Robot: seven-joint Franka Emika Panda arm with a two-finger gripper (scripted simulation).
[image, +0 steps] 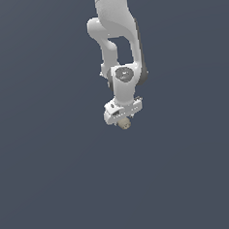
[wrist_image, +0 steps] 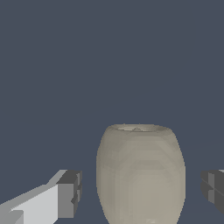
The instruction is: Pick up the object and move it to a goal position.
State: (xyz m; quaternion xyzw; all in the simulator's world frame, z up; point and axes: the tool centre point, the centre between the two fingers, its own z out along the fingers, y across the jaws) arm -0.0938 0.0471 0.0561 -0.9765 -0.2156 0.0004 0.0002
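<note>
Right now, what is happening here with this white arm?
A white Panda arm reaches down with its gripper around a small tan-beige object. In the wrist view, the object sits between the two dark pads, with a gap visible on each side, so the fingers are open and do not yet grip it. No goal marker is visible.

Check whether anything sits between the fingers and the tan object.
Nothing visible does. In the wrist view the tan object stands between the two fingers, with bare gaps on both sides. The gripper is open around it, not touching.
</note>
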